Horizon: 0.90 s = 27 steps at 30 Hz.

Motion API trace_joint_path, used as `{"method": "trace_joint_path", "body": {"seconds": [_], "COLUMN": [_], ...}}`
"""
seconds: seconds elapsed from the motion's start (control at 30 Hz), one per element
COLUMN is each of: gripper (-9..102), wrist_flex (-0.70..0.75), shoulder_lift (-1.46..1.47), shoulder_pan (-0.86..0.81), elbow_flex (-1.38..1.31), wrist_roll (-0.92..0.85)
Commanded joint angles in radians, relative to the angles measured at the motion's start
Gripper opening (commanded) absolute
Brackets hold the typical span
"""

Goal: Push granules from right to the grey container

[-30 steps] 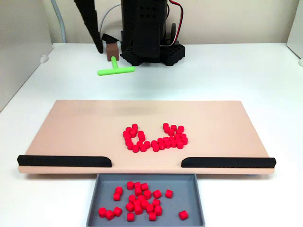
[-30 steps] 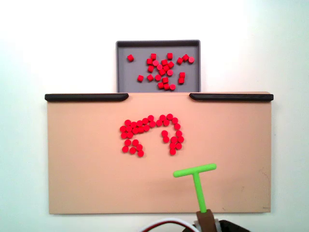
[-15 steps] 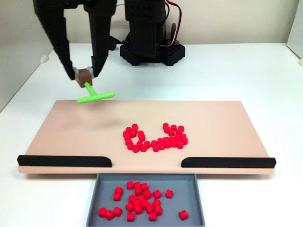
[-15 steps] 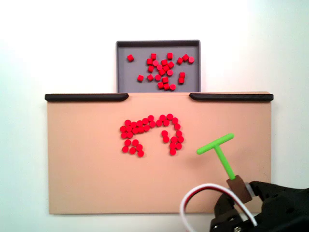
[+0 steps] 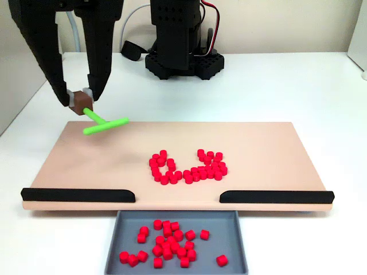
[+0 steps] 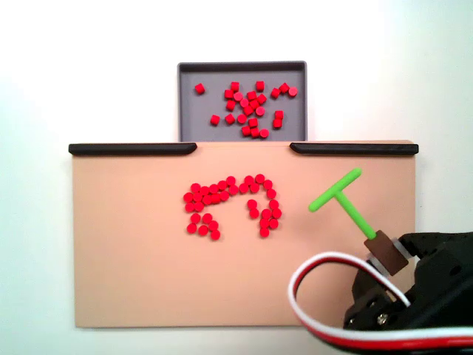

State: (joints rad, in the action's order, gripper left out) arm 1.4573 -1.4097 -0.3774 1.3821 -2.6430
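Matte red granules point(image 5: 188, 169) (cylindrical) cluster on board point(image 5: 269, 149).

I saw red cylindrical plastic granules point(image 6: 230, 205) clustered mid-board on the tan board with black strips point(image 6: 133, 266); more lay in the dark grey shallow rectangular container point(image 6: 194, 111) beyond its far edge, all on the white tabletop point(image 6: 44, 74).

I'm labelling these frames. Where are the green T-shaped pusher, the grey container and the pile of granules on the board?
green T-shaped pusher point(image 6: 334, 192): a fixed view, on its crossbar.
grey container point(image 5: 235, 246): a fixed view, bare floor near its right wall.
granules point(image 6: 229, 185): a fixed view, middle of the pile's top row.
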Motion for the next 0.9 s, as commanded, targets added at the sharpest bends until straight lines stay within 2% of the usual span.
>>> {"method": "trace_joint_path", "body": {"seconds": [0.0, 0.17, 0.4, 0.67, 0.87], "gripper": [0, 0, 0, 0, 0], "wrist_flex": [0.026, 0.038, 0.063, 0.060, 0.049], "shoulder_lift": [0.018, 0.101, 0.167, 0.236, 0.258], "shoulder_pan": [-0.025, -0.044, -0.061, -0.075, -0.067], "elbow_flex": [-0.063, -0.133, -0.209, -0.250, -0.253], "wrist_roll": [-0.308, -0.635, -0.896, -1.029, -1.052]}}
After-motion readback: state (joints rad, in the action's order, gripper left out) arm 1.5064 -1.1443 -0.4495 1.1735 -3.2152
